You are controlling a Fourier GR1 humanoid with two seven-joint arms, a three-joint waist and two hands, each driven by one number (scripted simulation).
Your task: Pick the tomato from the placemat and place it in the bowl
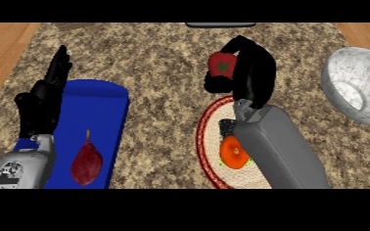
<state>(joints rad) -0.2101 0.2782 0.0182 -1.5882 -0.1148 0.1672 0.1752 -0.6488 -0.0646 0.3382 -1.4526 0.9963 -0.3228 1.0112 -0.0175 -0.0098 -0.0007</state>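
**Mia:** Where is the tomato now?

**Ben:** It is up in the right hand. The black fingers are curled round it, so only its red side and green star show. It looks lifted off the round placemat, which lies just under the wrist.

**Mia:** What should the hand do to finish well?

**Ben:** I think it should keep its fingers curled and carry the tomato sideways to the bowl. The bowl is off to the hand's right, well apart from it. It should wait until the tomato is over the middle of the bowl and then open.

**Mia:** Is there room to move?

**Ben:** Yes. Between the hand and the bowl I see only bare speckled counter. The bowl's rim is the edge to watch, so the hand should come in above it, not bump its side. Part of the bowl runs out of view.

**Mia:** What else is near?

**Ben:** An orange fruit sits on the placemat beside the arm. Far to the left, the left hand rests open, fingers up, by a blue mat with a dark red fruit on it.
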